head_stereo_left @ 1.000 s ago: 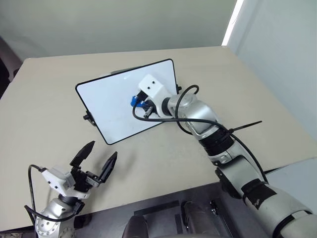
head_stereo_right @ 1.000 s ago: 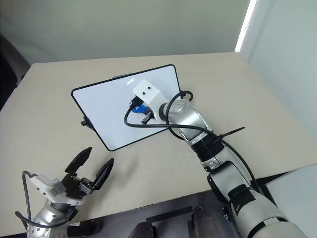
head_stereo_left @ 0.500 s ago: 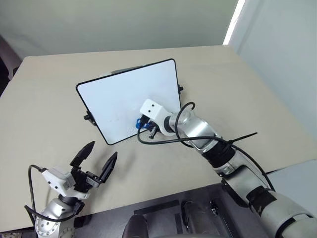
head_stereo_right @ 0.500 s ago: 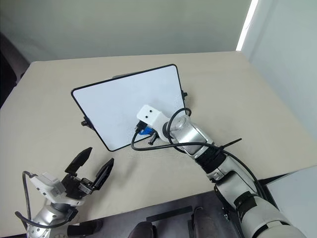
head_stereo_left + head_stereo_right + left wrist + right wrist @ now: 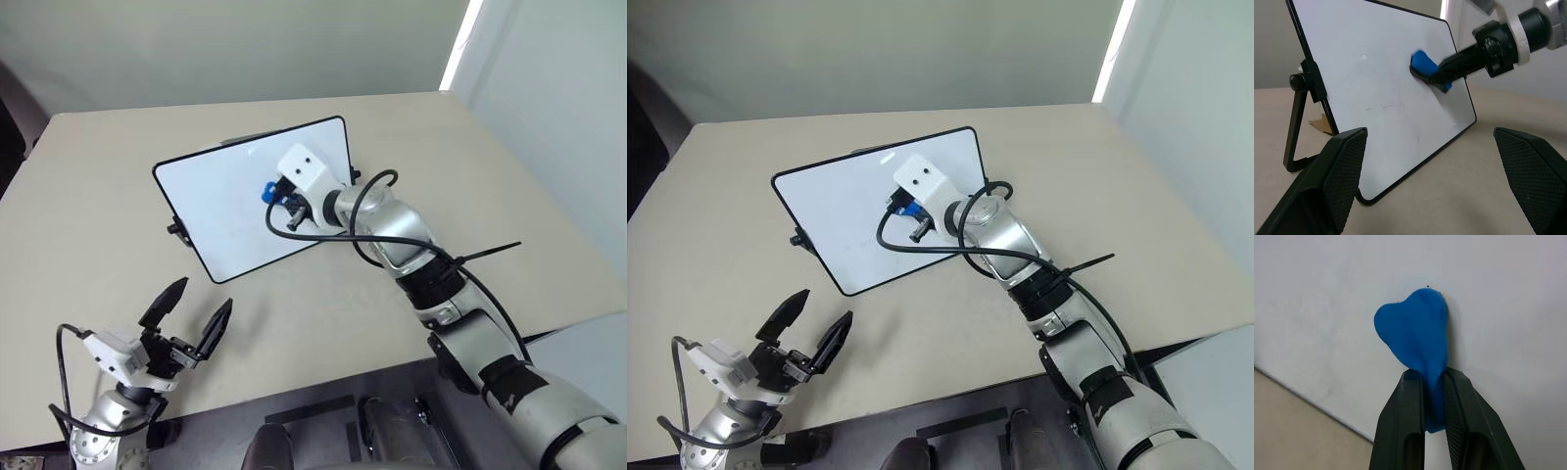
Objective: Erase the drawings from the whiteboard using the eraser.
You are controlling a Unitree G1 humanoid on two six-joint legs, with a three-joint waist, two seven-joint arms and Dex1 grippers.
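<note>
Pinched between the two black fingers of the right end effector (image 5: 1434,396) is the blue eraser (image 5: 1418,340), its free end squashed flat against the whiteboard (image 5: 230,206). From where I stand, that arm reaches in from the right and meets the board in its upper right part, with a black cable looping off the wrist just beside it. The whiteboard stands tilted back on a black stand (image 5: 1297,122) (a side knob shows at its edge), resting on the beige tabletop (image 5: 88,166) near the middle. Its white face looks almost clean around the eraser; I can make out only a few faint specks and smudges, and no clear red drawings. Down at the near left corner of the tabletop, well apart from the board, the left end effector (image 5: 186,318) hovers with its fingers spread wide and nothing between them, pointing toward the board's lower edge.
</note>
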